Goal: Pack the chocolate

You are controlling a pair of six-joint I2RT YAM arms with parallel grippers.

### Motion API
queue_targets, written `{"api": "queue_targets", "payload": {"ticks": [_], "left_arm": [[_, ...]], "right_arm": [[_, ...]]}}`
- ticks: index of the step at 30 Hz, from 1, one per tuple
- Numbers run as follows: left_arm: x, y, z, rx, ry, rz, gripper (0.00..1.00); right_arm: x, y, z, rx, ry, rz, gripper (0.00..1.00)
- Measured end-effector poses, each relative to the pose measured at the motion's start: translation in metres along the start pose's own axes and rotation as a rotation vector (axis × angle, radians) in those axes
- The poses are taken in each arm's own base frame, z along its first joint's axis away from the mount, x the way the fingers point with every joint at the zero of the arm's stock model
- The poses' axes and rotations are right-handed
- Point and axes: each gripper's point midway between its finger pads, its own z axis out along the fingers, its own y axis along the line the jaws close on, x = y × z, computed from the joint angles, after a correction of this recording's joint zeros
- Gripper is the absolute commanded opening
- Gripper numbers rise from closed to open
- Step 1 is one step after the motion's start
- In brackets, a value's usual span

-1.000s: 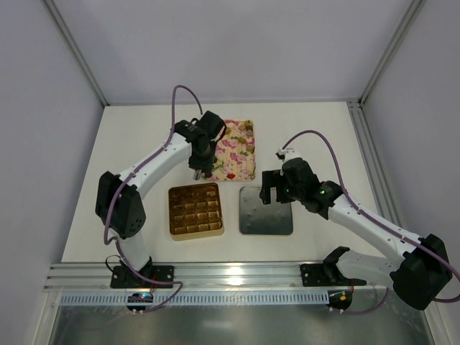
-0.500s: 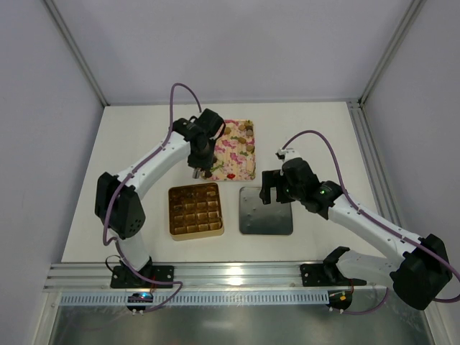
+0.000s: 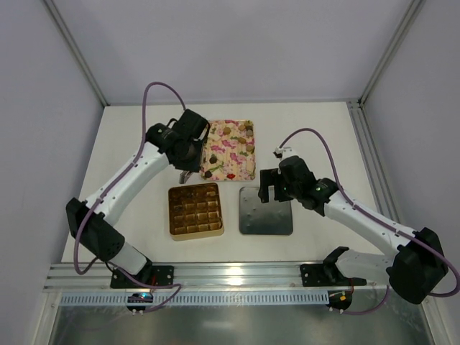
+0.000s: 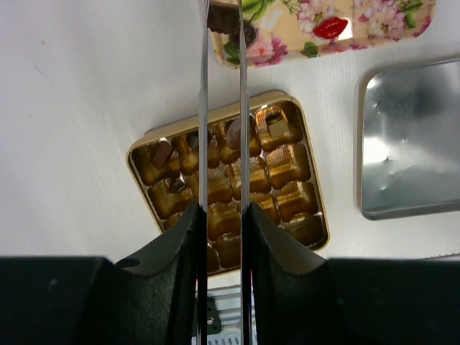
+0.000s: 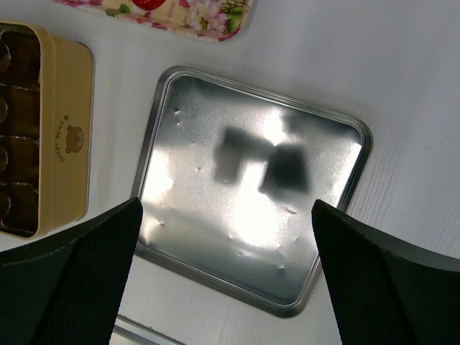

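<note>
The gold box (image 3: 194, 210) lies at the front centre; most of its gold cups are bare and several hold dark chocolate pieces (image 4: 162, 152). My left gripper (image 3: 188, 174) hangs just above the box's far edge, beside the floral tray's (image 3: 228, 149) near left corner. Its thin metal fingers (image 4: 203, 108) stand close together with a dark chocolate piece (image 4: 227, 20) between their tips. My right gripper (image 3: 272, 191) is open and empty over the upturned silver lid (image 3: 266, 211), which fills the right wrist view (image 5: 251, 201).
The floral tray carries several loose sweets, among them a red one (image 4: 330, 27). The box's side with the bear mark (image 5: 70, 140) lies left of the lid. Metal frame posts and a rail (image 3: 237, 273) border the table.
My left arm has swung to the left, and its gripper has risen a little. The right arm has hardly moved.
</note>
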Motion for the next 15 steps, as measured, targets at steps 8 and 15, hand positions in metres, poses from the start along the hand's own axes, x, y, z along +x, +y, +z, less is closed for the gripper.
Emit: {"api": "queue_targets", "payload": {"ticks": [8, 15], "left_arm": [[0.043, 0.023, -0.032, -0.001, 0.008, -0.007, 0.26], [0.076, 0.033, -0.046, 0.021, 0.027, -0.021, 0.26]], "right_arm": [[-0.011, 0.002, 0.004, 0.009, -0.02, 0.005, 1.0], [-0.013, -0.001, 0.007, 0.031, -0.024, 0.011, 1.0]]}}
